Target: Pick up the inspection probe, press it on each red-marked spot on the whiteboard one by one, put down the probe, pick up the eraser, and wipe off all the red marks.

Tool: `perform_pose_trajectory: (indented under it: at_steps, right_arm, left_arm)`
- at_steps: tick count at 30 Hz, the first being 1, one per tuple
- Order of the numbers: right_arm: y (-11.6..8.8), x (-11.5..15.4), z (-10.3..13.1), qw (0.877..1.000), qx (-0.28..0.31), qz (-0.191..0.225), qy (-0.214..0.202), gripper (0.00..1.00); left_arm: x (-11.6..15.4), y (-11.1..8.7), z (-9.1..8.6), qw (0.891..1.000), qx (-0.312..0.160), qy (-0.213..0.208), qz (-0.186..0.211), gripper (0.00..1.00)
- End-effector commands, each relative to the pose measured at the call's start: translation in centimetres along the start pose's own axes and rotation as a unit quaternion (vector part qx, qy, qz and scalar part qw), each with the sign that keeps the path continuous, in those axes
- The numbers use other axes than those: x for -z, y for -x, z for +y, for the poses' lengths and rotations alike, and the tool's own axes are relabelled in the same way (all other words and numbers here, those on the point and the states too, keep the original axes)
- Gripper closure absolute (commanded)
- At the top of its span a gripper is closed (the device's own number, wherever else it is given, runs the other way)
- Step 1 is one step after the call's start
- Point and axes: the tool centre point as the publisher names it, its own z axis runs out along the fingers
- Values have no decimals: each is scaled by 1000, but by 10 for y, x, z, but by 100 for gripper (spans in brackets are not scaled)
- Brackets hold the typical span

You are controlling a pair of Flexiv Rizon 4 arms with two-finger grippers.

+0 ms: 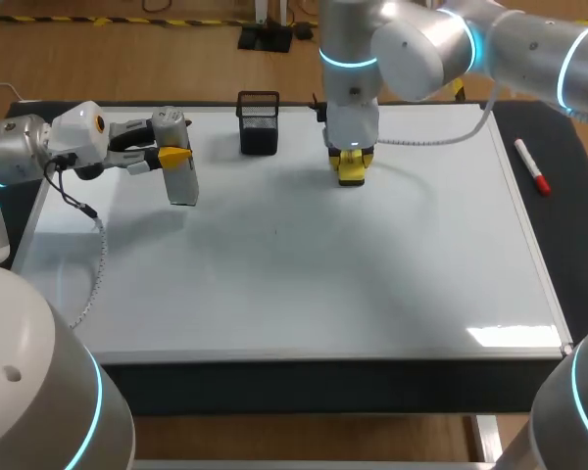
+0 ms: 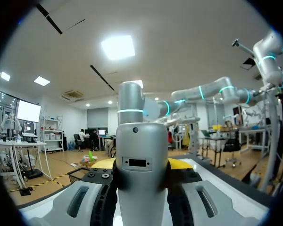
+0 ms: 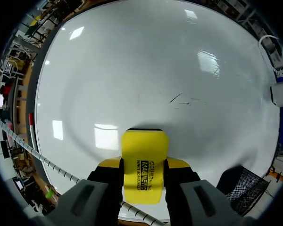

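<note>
A grey inspection probe (image 1: 181, 174) hangs upright above the whiteboard's (image 1: 304, 274) far left part, with my left gripper (image 1: 173, 157) shut on it from the side. In the left wrist view the probe (image 2: 141, 160) fills the space between the fingers. At the board's far middle, my right gripper (image 1: 351, 164) points straight down and is shut on a yellow eraser (image 1: 351, 173). The eraser (image 3: 144, 165) sits between the right fingers just above the board (image 3: 132, 70). I see no red marks on the board, only faint dark scratches (image 3: 184, 100).
A black mesh basket (image 1: 259, 122) stands on the board's far edge between the two grippers, and it shows beside the right gripper as the basket (image 3: 243, 188). A red-capped marker (image 1: 531, 166) lies on the dark table right of the board.
</note>
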Motion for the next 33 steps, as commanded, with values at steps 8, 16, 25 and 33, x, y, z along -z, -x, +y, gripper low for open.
perform_pose_trajectory:
  at_steps: [8, 16, 25, 33]
  right_arm:
    - [-3, 6, -1, 1000, 3, 7, -5, 0]
    - [-12, 17, 0, 999, -36, -12, -6, 0]
    - [-31, 34, -8, 982, -161, -89, 30, 0]
    - [-51, 44, -25, 931, -318, -160, 86, 0]
  left_arm:
    - [0, 0, -1, 1000, -1, 0, 0, 100]
    - [0, 0, -1, 1000, -1, 0, 0, 100]
    - [0, 0, -1, 1000, -1, 0, 0, 100]
    - [0, 0, -1, 1000, -1, 0, 0, 100]
